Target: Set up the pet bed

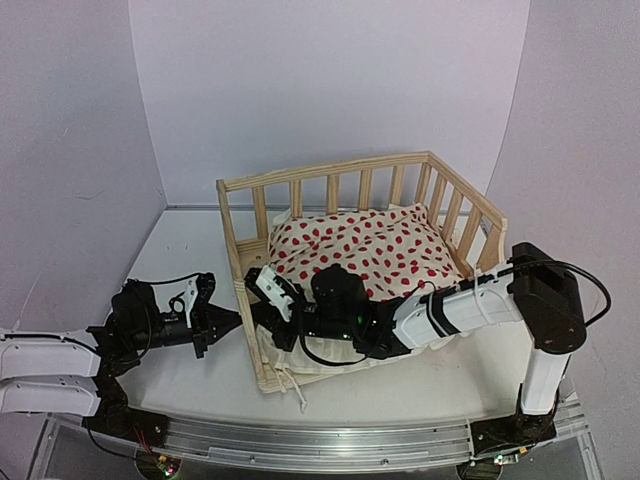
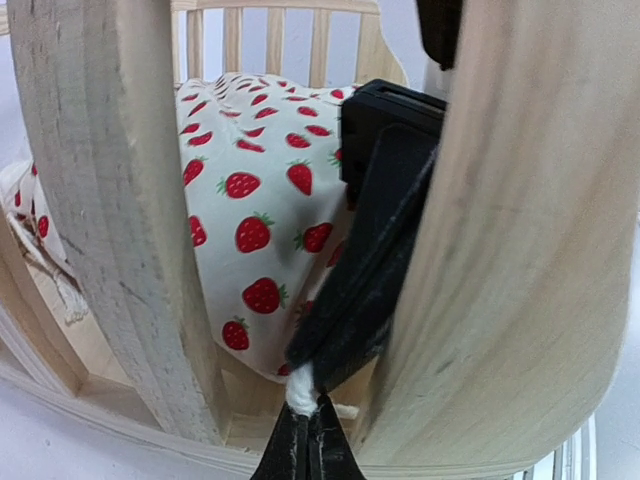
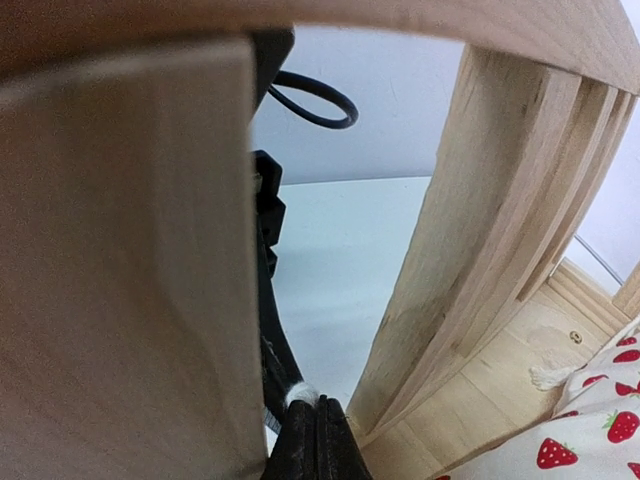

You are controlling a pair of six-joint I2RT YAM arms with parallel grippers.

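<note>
On the white bench (image 1: 190, 250), the light pine slatted pet bed (image 1: 330, 171) is sitting mid-surface, with its white ruffled cushion with red strawberry print (image 1: 370, 250) lying inside. The left claw (image 2: 305, 445), outside the side rail, and the right claw (image 3: 315, 437), reaching inside it, are each pinching tight on a white tie string (image 2: 300, 395) between two slats. A hard tug from either arm is likely to slip the short cord free or drag the bed sideways.

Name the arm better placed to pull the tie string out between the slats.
Left: the left end effector pinches the white tie string from outside the light pine slatted frame; the right end effector is inside it.
</note>
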